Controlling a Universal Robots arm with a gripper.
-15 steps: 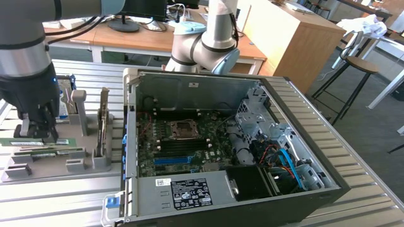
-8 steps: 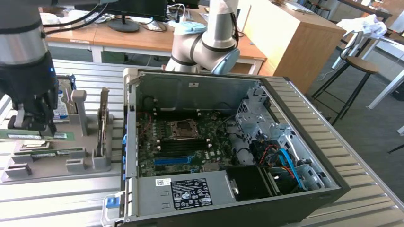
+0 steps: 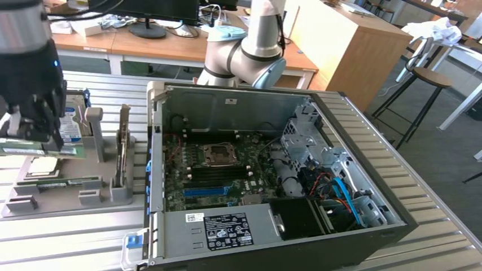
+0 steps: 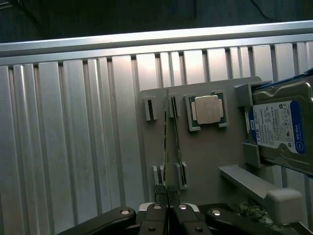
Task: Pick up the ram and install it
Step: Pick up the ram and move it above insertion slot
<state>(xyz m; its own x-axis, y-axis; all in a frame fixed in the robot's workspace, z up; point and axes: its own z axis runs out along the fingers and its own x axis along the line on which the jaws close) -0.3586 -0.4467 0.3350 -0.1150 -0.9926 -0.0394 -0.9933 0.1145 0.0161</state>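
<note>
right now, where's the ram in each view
Exterior view: the ram sits level in the gripper at that view's far left, over the grey holder.
Wrist view: the ram shows edge-on, a thin line running out from between the fingers.
Shared landmark: the silver processor chip in the holder.

Holder (image 3: 71,202) beside computer case (image 3: 226,104) on the table (image 3: 444,248)
Holder lies to the exterior view's left; processor (image 3: 44,165) and hard drive (image 3: 71,123) sit on it, the tool (image 3: 34,141) gripping the ram (image 3: 30,150) above.
</note>
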